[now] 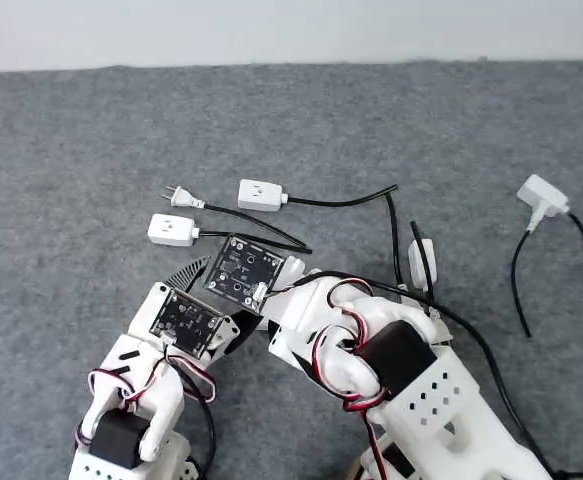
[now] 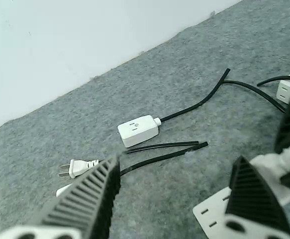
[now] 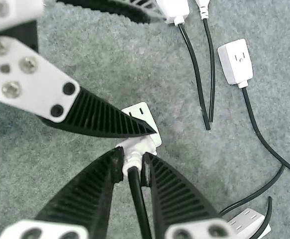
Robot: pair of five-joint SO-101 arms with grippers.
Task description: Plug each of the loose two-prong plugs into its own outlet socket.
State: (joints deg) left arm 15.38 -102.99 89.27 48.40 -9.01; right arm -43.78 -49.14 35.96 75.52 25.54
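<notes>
right gripper (image 3: 132,158): the fingers are closed around the held plug, one on each side of its body.
held plug (image 3: 133,148): a white plug with a black cord that runs back between the fingers. its front end is over the near socket. whether the prongs are seated cannot be told.
near socket (image 3: 144,113): a white block lying flat on the surface between the two arms, with its slotted face turned up.
left gripper (image 2: 178,159): the fingers are spread wide and nothing is gripped. one finger is in the air above the near socket, close to the held plug.
short socket (image 1: 171,230): a white socket block lying just beyond the left gripper, trailing a black cord.
loose plug (image 1: 178,196): a white two-prong plug lying a little farther out than the short socket, with its prongs pointed away from the far socket. its black cord is laid back toward the arms.
far socket (image 1: 261,195): a white block just beside the loose plug but not touching it. its cord is drawn out to the side.
side socket (image 1: 422,262): a white block beside the right arm, crossed by black cords.
outlying plug (image 1: 541,197): a white piece on a black cord, well apart from everything else.
surface (image 1: 71,150): grey carpet-like cloth that meets a pale wall at the far edge.
</notes>
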